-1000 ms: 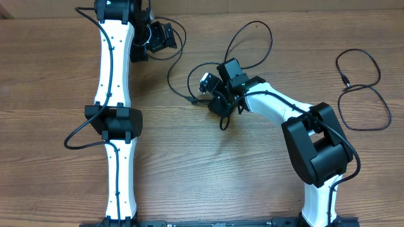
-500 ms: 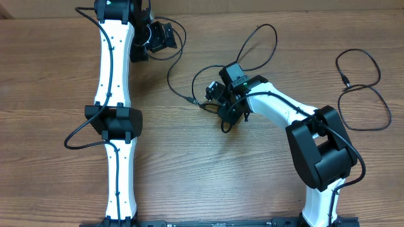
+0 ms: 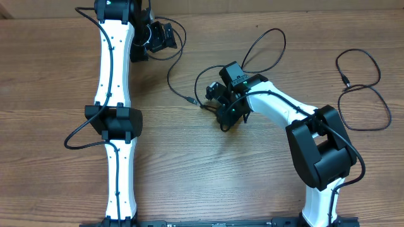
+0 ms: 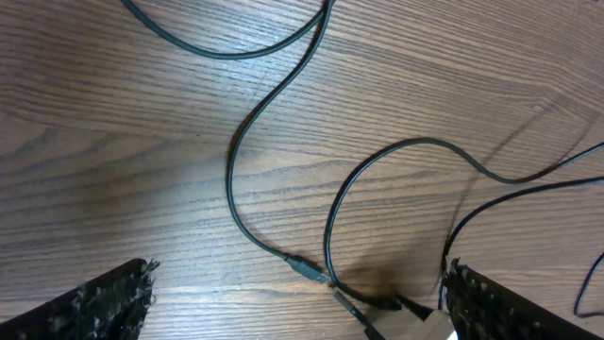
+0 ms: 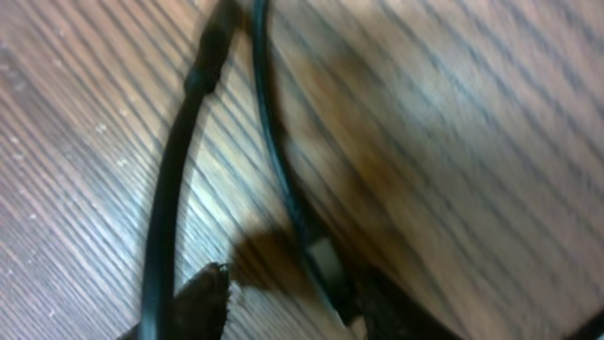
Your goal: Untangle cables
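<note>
Thin black cables lie on the wooden table. One cable [image 3: 173, 74] runs from near my left gripper [image 3: 165, 36] down to a silvery plug tip [image 3: 191, 99]. A second cable [image 3: 268, 39] loops up and right from my right gripper [image 3: 218, 96]. In the left wrist view both cables [image 4: 247, 132] and the plug tips [image 4: 316, 272] lie between the wide-open, empty left fingers [image 4: 293, 307]. In the blurred right wrist view a cable with a pale plug [image 5: 324, 257] lies between the right fingers [image 5: 288, 307]. It rests against the right finger, with a gap to the left one.
A third black cable [image 3: 361, 88] lies apart in two loops at the far right of the table. The white left arm [image 3: 113, 94] runs along the left side. The right arm's base [image 3: 319, 148] stands at the lower right.
My right gripper has moved a little right and toward the front. The cable loop behind it has swung right and grown slightly shorter. The left arm and the far-right cable have not moved.
</note>
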Robot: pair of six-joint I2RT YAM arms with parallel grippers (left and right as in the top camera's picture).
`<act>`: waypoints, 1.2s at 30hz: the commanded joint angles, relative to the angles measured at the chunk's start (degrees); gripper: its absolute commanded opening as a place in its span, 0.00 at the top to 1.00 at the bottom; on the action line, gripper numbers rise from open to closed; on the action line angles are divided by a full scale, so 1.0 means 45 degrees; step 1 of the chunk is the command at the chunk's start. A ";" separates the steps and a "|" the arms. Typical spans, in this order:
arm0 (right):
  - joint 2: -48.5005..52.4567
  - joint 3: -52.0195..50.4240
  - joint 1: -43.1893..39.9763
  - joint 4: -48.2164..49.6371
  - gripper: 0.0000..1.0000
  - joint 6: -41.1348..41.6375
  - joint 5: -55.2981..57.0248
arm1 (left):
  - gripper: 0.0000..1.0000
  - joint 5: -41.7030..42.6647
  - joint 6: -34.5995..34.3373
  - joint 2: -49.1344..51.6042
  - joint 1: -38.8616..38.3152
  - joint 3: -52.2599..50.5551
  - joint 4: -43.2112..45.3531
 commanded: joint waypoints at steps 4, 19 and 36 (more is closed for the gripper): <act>0.0476 0.0253 -0.0024 0.0350 0.46 0.0102 -0.0068 | 0.00 -0.0092 -0.0170 0.0112 -0.0024 0.0272 0.0019; 0.0481 -0.0393 -0.0029 0.1307 0.66 0.0107 -0.0350 | 0.01 -0.0092 -0.0170 0.0112 -0.0024 0.0272 0.0024; -0.1234 0.3215 -0.1404 -0.3070 0.96 0.1933 -0.3735 | 0.01 -0.0092 -0.0170 0.0112 -0.0024 0.0272 0.0024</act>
